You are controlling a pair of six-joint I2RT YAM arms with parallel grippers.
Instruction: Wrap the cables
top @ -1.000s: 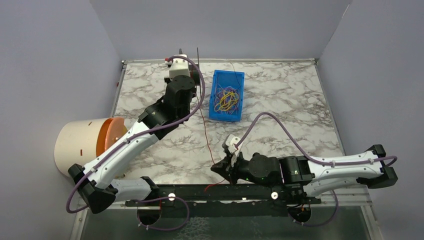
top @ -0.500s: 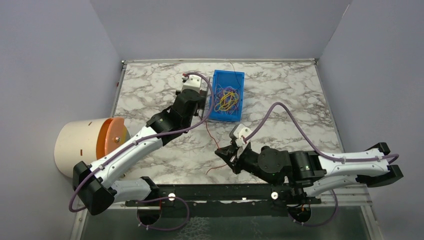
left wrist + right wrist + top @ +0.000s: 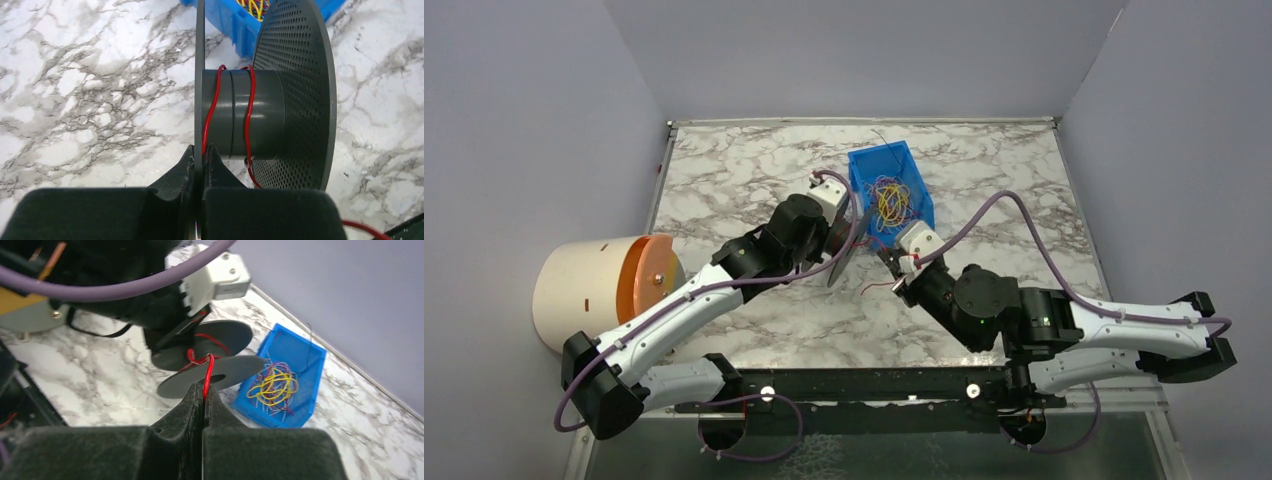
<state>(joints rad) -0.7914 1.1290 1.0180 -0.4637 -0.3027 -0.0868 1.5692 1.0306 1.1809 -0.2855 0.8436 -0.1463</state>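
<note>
In mid-frame, the spool [image 3: 295,90] is clamped by one flange in the closed left gripper [image 3: 199,150], with the red cable [image 3: 248,110] looped twice around the hub. Just right of the spool, the cable's free run is pinched in the closed right gripper [image 3: 204,390], the nearer arm for feeding. The other cables [image 3: 274,385] are piled in the blue bin [image 3: 300,342], upper centre.

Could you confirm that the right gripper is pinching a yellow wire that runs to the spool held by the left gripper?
Not quite: the right wrist view shows a red wire, not a yellow one. The right gripper is pinching it, and it runs to the spool held by the left gripper.
</note>
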